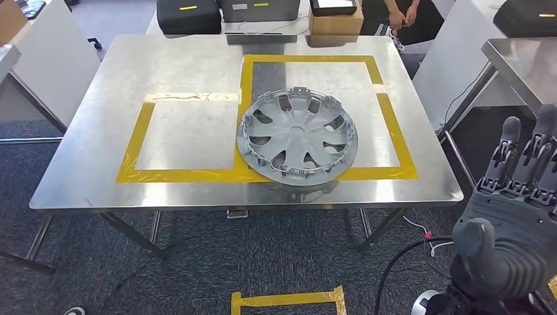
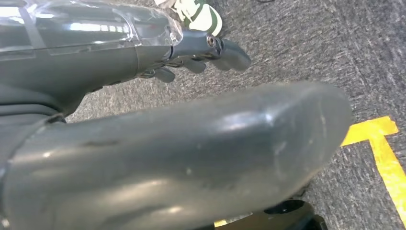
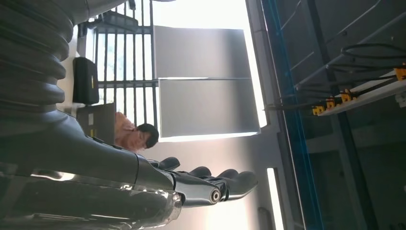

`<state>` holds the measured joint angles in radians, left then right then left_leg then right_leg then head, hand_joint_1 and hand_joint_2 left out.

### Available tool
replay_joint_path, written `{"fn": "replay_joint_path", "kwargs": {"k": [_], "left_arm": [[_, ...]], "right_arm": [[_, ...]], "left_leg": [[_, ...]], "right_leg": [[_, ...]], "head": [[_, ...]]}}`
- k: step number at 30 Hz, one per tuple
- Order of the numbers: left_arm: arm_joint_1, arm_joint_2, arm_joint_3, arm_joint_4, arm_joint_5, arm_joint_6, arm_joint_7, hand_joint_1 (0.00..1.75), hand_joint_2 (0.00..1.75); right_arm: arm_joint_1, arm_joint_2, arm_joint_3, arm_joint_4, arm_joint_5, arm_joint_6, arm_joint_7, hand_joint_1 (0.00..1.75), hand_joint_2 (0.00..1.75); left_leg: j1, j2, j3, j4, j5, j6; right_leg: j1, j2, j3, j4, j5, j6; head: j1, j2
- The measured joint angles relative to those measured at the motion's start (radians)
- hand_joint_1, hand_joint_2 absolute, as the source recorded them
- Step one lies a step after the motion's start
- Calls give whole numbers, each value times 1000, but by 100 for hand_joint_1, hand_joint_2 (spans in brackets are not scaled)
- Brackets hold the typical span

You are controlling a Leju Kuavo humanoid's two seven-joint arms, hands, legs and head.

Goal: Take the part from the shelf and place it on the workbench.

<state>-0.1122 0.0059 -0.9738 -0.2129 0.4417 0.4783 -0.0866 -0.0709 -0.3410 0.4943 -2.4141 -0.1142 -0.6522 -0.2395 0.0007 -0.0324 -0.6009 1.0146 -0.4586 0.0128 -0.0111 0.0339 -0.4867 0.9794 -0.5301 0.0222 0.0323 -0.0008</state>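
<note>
Right hand: right hand [image 1: 515, 216] is nearest the head camera, raised at the lower right corner, off the front right corner of the workbench; its dark fingers [image 1: 525, 154] point upward, extended and apart, grey thumb below them, nothing held. The right wrist view shows the same fingers stretched out straight against a bright ceiling, with nothing between them.
Part: silver wheel cover [image 1: 297, 136] with spoke-shaped cut-outs, lying flat on the workbench, well apart from both hands.
Part position: it sits on the front left portion of the larger yellow tape outline [image 1: 394, 125]; its rim overlaps the tape line dividing the two outlines and the front tape line.
Workbench: steel table [image 1: 131, 72] with a brushed, reflective top; a second, smaller yellow tape outline [image 1: 134, 147] lies to the left of the part, its far side closed by a pale tape strip.
Left hand: left hand [image 2: 201, 52] appears in the left wrist view above grey carpet, fingers loosely bent with gaps between them, holding nothing.
Far edge: dark cases [image 1: 188, 14] and a cardboard box [image 1: 335, 23] stand beyond the table's far side.
Person: a person [image 1: 402, 14] sits behind the table, hands together.
Floor: grey carpet with a yellow tape mark [image 1: 288, 302] in front of the table, and cables [image 1: 407, 252] near the right front leg.
</note>
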Motion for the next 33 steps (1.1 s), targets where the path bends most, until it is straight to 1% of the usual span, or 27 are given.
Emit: {"fn": "replay_joint_path", "kwargs": {"k": [2,3,4,5,6,7,8,9,10,11,13,14,15,17,18,19,20,22,23,24,25,26,28,29,30,31,33], "left_arm": [[0,0,-2,0,-2,1,-4,0,0],[0,1,-4,0,-4,2,-5,0,0],[0,1,-6,0,-6,3,-5,0,0],[0,1,-8,0,-8,4,-4,0,0],[0,1,-10,0,-10,5,-3,0,0],[0,2,-12,0,-11,7,-1,0,0],[0,2,-15,0,-12,10,1,0,0],[1,3,-17,0,-12,13,5,0,0],[1,4,-20,0,-12,15,9,0,0],[1,6,-21,0,-12,16,11,0,0],[0,8,-25,0,-12,16,15,0,0],[-1,9,-25,0,-12,16,16,0,0],[-1,10,-25,0,-12,16,17,0,0],[-1,12,-26,0,-12,16,19,0,0],[-1,14,-28,0,-12,16,19,0,0],[-2,14,-30,0,-12,16,21,0,0],[-3,15,-32,0,-12,16,21,0,0],[-4,15,-35,0,-13,15,23,0,0],[-4,15,-38,0,-14,14,23,0,0],[-3,15,-40,0,-14,14,23,0,0],[-3,15,-41,0,-14,13,23,0,0],[-3,15,-43,0,-14,13,23,0,0],[-3,14,-46,-1,-14,13,23,0,0],[-3,12,-48,-1,-14,13,22,0,0],[-3,11,-49,-2,-15,13,22,0,0],[-3,10,-50,-2,-15,12,21,0,0],[-2,10,-51,-2,-16,12,19,0,0]], "right_arm": [[2,0,0,3,-5,3,-2,0,175],[2,0,0,5,-8,4,-3,0,175],[2,0,0,6,-11,6,-5,0,175],[3,0,0,8,-14,8,-8,0,175],[4,0,0,10,-18,10,-11,0,175],[4,1,0,12,-20,11,-13,0,175],[5,1,0,14,-22,14,-16,0,175],[6,1,0,16,-23,16,-18,0,175],[8,1,0,18,-23,19,-19,0,175],[10,1,0,19,-24,21,-20,0,175],[13,1,0,20,-24,24,-21,0,175],[14,1,-1,20,-24,26,-22,0,175],[15,1,-1,20,-24,27,-22,0,175],[17,1,-1,21,-24,28,-23,0,175],[18,0,-2,21,-23,29,-23,0,175],[20,0,-2,23,-22,28,-23,0,175],[22,0,-4,24,-17,27,-23,0,175],[30,0,-8,28,9,23,-20,0,175],[34,0,-10,30,27,22,-16,0,175],[37,0,-11,32,45,21,-12,0,175],[39,0,-10,34,59,22,-8,0,175],[40,0,-10,37,69,22,-4,0,175],[41,0,-10,42,78,23,-1,0,175],[41,0,-10,44,81,24,0,0,175],[41,-1,-10,45,85,26,0,0,175],[42,-1,-10,46,89,29,2,0,175],[44,-3,-9,51,104,40,11,0,175]], "left_leg": [[3,-8,-3,-1,7,-15],[4,-1,-7,5,-1,-21],[4,10,-16,26,-23,-26],[6,22,-32,66,-60,-30],[9,33,-53,125,-107,-35],[11,35,-74,194,-150,-39],[14,34,-89,251,-176,-44],[16,34,-91,283,-183,-48],[19,34,-72,276,-167,-52],[21,36,-34,231,-138,-54],[23,44,62,91,-96,-58],[23,47,94,38,-91,-57],[21,49,109,9,-95,-54],[17,45,103,-1,-95,-37],[16,43,97,-2,-90,-25],[16,41,91,-3,-82,-14],[16,39,82,-4,-73,-3],[12,32,59,-3,-54,9],[9,29,47,-3,-45,13],[5,25,35,-2,-35,15],[0,21,23,-2,-25,17],[-5,18,12,-2,-16,18],[-14,12,-5,-1,1,18],[-16,11,-11,-1,9,16],[-16,11,-16,-1,18,12],[-15,11,-21,-2,26,7],[-11,13,-30,-3,39,-3]], "right_leg": [[3,-12,-3,-5,10,-9],[2,-20,-5,-9,16,-16],[1,-29,-9,-14,24,-24],[-1,-37,-15,-18,32,-30],[0,-44,-23,-18,39,-34],[0,-51,-32,-17,45,-36],[1,-56,-41,-16,51,-35],[0,-61,-51,-14,56,-33],[0,-66,-60,-11,61,-31],[-2,-70,-69,-5,64,-28],[-3,-75,-85,11,68,-19],[-3,-76,-92,18,70,-13],[-2,-77,-96,23,73,-7],[-4,-78,-101,24,84,8],[-6,-75,-103,26,81,15],[-8,-70,-109,36,64,20],[-8,-62,-120,66,30,25],[-8,-48,-148,179,-66,29],[-7,-45,-159,242,-102,28],[-6,-43,-161,285,-117,24],[-5,-43,-149,295,-109,19],[-2,-42,-121,268,-85,10],[11,-39,-30,133,-36,-19],[17,-37,12,62,-28,-32],[24,-35,40,11,-26,-41],[28,-35,52,-17,-28,-45],[28,-36,46,-32,-12,-44]], "head": [[0,0],[-1,0],[-5,0],[-11,0],[-18,0],[-26,0],[-30,0],[-33,0],[-34,0],[-34,0],[-37,0],[-38,0],[-37,0],[-34,0],[-33,0],[-31,0],[-28,0],[-19,0],[-16,0],[-13,0],[-9,0],[-6,0],[-2,0],[-3,0],[-4,0],[-5,0],[-3,0]]}}
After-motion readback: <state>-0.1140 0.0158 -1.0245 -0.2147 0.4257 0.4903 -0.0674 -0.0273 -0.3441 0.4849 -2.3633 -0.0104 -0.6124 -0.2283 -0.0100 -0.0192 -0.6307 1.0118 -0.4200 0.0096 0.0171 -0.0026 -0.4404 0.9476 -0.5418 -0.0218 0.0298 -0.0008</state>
